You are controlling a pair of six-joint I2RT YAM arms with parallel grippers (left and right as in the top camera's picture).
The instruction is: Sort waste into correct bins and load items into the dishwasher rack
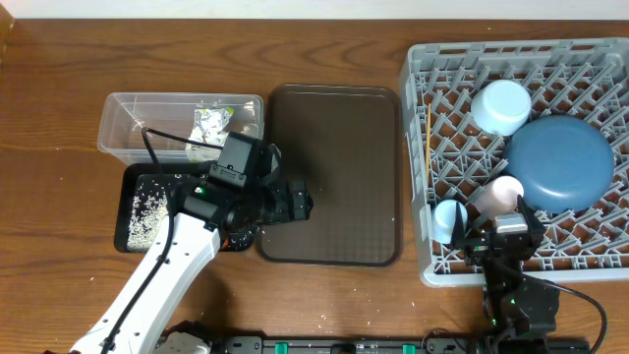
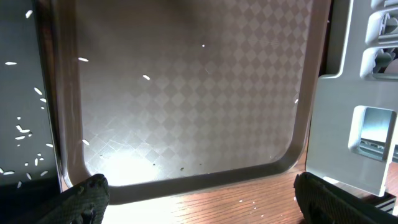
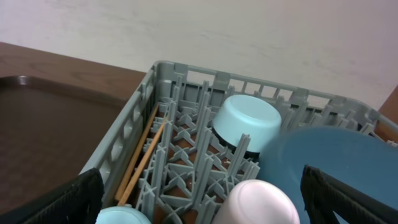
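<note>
My left gripper [image 1: 297, 202] is open and empty, low over the front left corner of the dark brown serving tray [image 1: 334, 167]; in the left wrist view [image 2: 199, 208] a few rice grains [image 2: 145, 77] lie on that tray. The black bin [image 1: 147, 211] holds loose rice. The clear bin [image 1: 182, 123] holds tissue [image 1: 201, 149] and the wrapper [image 1: 209, 120]. No carrot shows. The dishwasher rack [image 1: 432, 79] holds the bowl [image 1: 501, 106], blue plate [image 1: 560, 162], pink cup [image 1: 504, 192], light blue cup [image 1: 450, 218] and chopsticks [image 1: 428, 128]. My right gripper [image 1: 499, 224] is open and empty over the rack's front, above the pink cup [image 3: 258, 202].
The rack's grey wall [image 2: 354, 124] stands just right of the serving tray [image 2: 186, 93], and the black bin [image 2: 22, 124] just left of it. A few rice grains lie on the wooden table [image 2: 249, 202] by the tray's front edge.
</note>
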